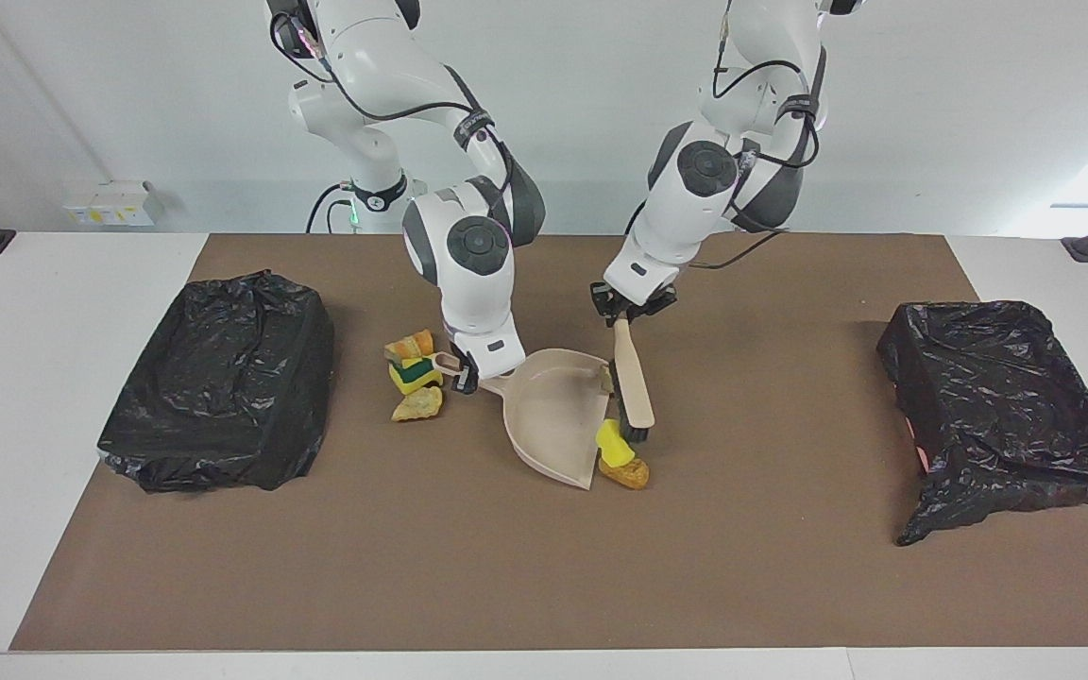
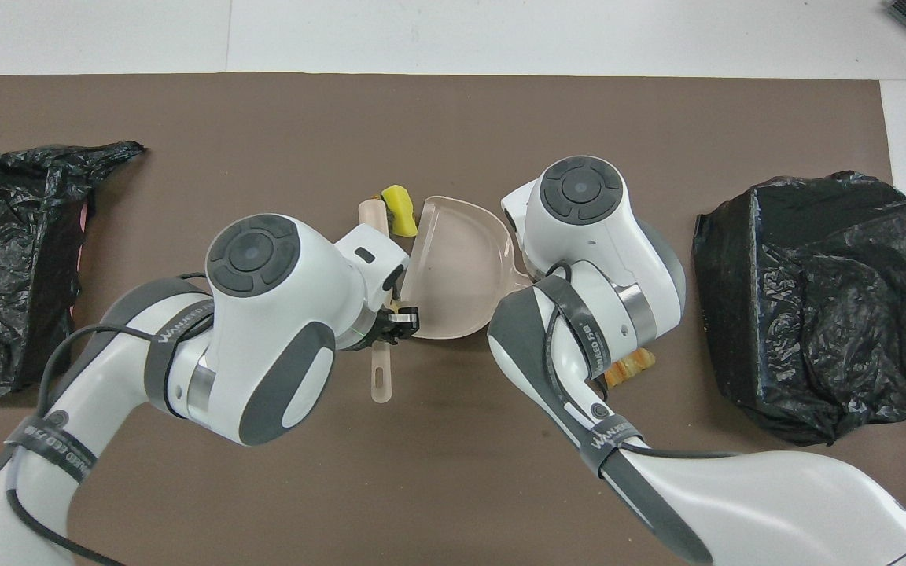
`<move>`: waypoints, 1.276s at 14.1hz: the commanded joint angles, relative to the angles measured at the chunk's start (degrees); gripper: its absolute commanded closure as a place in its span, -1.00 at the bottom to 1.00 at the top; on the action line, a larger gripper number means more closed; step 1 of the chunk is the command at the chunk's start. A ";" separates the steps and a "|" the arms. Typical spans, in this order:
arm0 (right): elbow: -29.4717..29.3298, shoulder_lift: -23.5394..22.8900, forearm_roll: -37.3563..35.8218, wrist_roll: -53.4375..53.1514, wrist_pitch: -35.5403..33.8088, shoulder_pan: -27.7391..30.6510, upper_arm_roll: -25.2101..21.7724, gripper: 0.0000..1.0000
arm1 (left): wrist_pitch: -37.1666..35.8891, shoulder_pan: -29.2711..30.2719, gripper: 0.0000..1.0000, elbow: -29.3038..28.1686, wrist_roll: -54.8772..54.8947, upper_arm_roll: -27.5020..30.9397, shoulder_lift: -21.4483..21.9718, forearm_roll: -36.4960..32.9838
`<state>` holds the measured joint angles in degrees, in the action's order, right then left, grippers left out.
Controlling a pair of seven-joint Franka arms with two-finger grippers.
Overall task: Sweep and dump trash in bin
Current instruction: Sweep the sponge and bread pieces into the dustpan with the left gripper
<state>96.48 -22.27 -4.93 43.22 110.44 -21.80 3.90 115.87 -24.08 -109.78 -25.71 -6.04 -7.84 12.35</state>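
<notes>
My right gripper [image 1: 466, 376] is shut on the handle of the beige dustpan [image 1: 553, 416], which lies flat on the brown mat [image 1: 544, 567]. My left gripper [image 1: 626, 310] is shut on the beige brush [image 1: 635, 378], whose bristles hang above the mat beside the pan's open edge. Trash there: a yellow sponge [image 1: 608, 442] and a tan bread-like lump [image 1: 624, 472], both against that edge. More trash lies by the pan's handle: an orange chunk [image 1: 409, 345], a yellow-green sponge [image 1: 415, 375] and a tan chunk [image 1: 418, 404]. In the overhead view, the dustpan [image 2: 453, 275] and yellow sponge [image 2: 398, 220] show; the right arm hides its gripper.
Two bins lined with black bags stand on the mat: one [image 1: 223, 378] at the right arm's end of the table, the other [image 1: 997, 397] at the left arm's end. The mat's edge [image 1: 544, 648] runs along the end of the table farthest from the robots.
</notes>
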 commanded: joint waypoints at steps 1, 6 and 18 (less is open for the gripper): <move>2.39 2.06 -0.78 -5.77 -0.05 -0.09 0.67 1.00 | 0.83 2.63 1.00 1.06 4.43 -0.38 -3.14 -1.62; 3.18 2.23 -1.74 -5.26 1.35 -0.09 0.67 1.00 | 3.22 5.62 1.00 0.00 8.05 -0.46 -5.26 -2.86; 3.45 2.32 -1.66 -4.64 1.36 0.00 0.67 1.00 | 3.31 -6.58 1.00 -0.88 7.61 -0.99 -8.07 -4.79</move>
<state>97.94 -21.53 -5.78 39.61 110.85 -22.38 3.98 119.30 -28.32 -110.48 -17.83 -7.42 -15.79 7.82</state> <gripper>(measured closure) 0.687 0.744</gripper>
